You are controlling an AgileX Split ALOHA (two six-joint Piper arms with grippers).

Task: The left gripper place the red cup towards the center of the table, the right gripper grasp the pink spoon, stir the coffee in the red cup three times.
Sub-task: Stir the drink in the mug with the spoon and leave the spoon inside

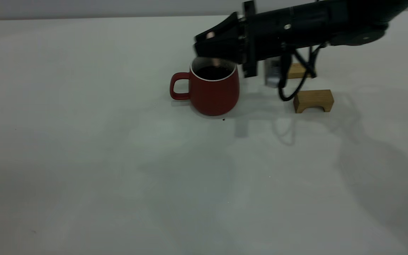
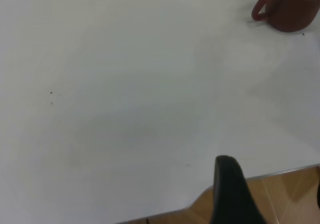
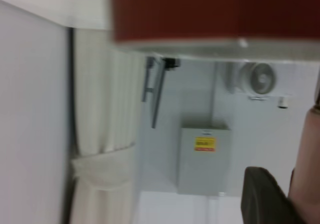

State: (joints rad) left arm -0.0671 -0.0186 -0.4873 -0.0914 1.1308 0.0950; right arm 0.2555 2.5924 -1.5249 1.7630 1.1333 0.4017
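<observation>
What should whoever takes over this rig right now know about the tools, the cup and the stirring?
Right tool: reaches in over the red cup, shut on the pink spoon, whose shaft dips toward the coffee.
Left tool: back at the edge of the table, far from the cup, holding nothing visible.
Done: the cup stands upright mid-table, handle toward the left arm's side; the spoon is grasped and over the cup.
Left: the stirring. The number of turns made cannot be read from one moment, so count from what you see.
Two wooden blocks sit to the right of the cup, under the right arm.
</observation>
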